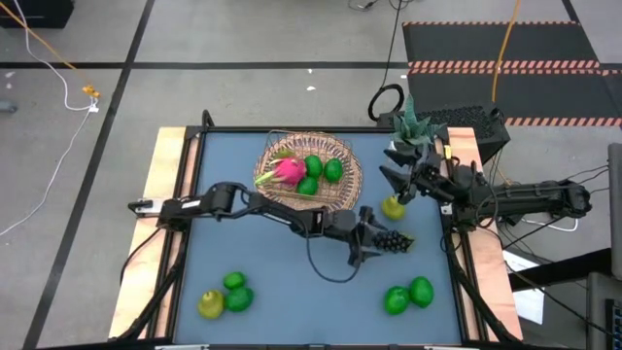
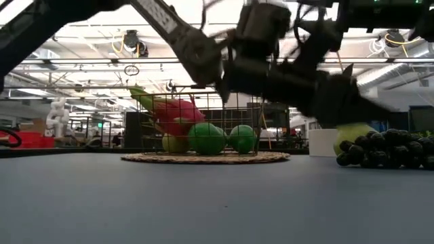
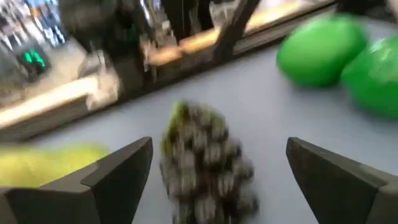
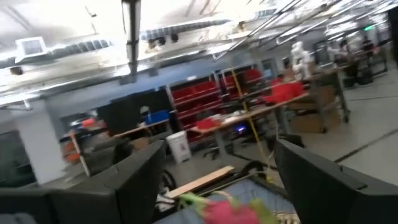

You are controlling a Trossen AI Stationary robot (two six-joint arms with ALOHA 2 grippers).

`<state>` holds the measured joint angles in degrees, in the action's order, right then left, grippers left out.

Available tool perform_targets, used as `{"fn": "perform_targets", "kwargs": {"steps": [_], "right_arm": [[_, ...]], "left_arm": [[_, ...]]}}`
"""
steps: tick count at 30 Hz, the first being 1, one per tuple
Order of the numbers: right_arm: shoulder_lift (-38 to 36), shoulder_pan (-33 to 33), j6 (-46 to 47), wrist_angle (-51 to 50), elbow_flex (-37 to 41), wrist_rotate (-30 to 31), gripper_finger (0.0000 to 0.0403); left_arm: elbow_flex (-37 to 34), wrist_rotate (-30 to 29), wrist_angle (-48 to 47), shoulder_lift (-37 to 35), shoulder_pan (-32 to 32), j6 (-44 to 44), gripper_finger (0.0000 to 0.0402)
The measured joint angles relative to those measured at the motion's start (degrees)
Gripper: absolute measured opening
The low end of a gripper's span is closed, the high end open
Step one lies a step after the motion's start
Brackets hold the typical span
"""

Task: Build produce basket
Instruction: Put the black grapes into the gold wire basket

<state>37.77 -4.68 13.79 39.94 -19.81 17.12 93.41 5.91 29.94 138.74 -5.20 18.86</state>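
**Left hand spread around the grapes, basket partly filled**

Taking the high view as a clock face, the near edge of the blue surface (image 1: 292, 292) is at 6 o'clock. At about 7 o'clock lie two green fruits (image 1: 236, 292) and a yellow-green pear (image 1: 211, 304), all touching or nearly touching. At about 5 o'clock two more green fruits (image 1: 408, 295) lie side by side.

Closer to the middle, at about 4 o'clock, is the dark grape bunch (image 1: 394, 240). The left hand (image 1: 374, 243) reaches to it from the 9 o'clock side. In the left wrist view its two fingers (image 3: 118, 171) are spread wide, with the grapes (image 3: 205, 162) between them and not pinched.

At about 3 o'clock another pear (image 1: 393, 207) lies on the surface, just beyond the grapes. The right hand (image 1: 397, 185) is above it, coming from the 3 o'clock edge; its fingers (image 4: 137, 177) are spread and hold nothing.

Farthest, at 12 o'clock, stands the basket (image 1: 345, 185). Inside are the pink dragon fruit (image 1: 288, 171) and green fruits (image 1: 321, 173). A potted plant (image 1: 412, 124) stands at about 1 o'clock.
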Motion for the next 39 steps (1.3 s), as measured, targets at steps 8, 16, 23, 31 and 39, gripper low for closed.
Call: {"fn": "perform_targets", "kwargs": {"steps": [8, 16, 23, 31, 39], "right_arm": [[-0.3, 0.4, 0.5, 0.5, 0.0, -5.4, 0.0297], [-1.1, 0.4, -0.3, 0.5, 0.0, -5.4, 0.0297], [-1.9, 0.4, -0.4, 0.5, 0.0, -5.3, 0.0297], [-3.0, 0.4, -1.0, 0.1, 0.0, -5.4, 0.0297], [-4.3, 0.4, -2.0, 0.1, 0.0, -5.4, 0.0297]], "left_arm": [[5.8, -0.2, -4.2, 5.7, -0.1, -0.4, 0.0282], [6.5, -5.4, -6.5, 5.4, -0.5, 0.0, 0.0142], [6.5, -5.6, -6.5, 5.0, -1.1, -1.5, 0.0020], [6.3, -5.1, -12.4, 0.0, -2.5, -2.7, 0.0032], [6.3, -6.4, -23.2, -9.8, -3.6, -2.7, 0.0011]]}}
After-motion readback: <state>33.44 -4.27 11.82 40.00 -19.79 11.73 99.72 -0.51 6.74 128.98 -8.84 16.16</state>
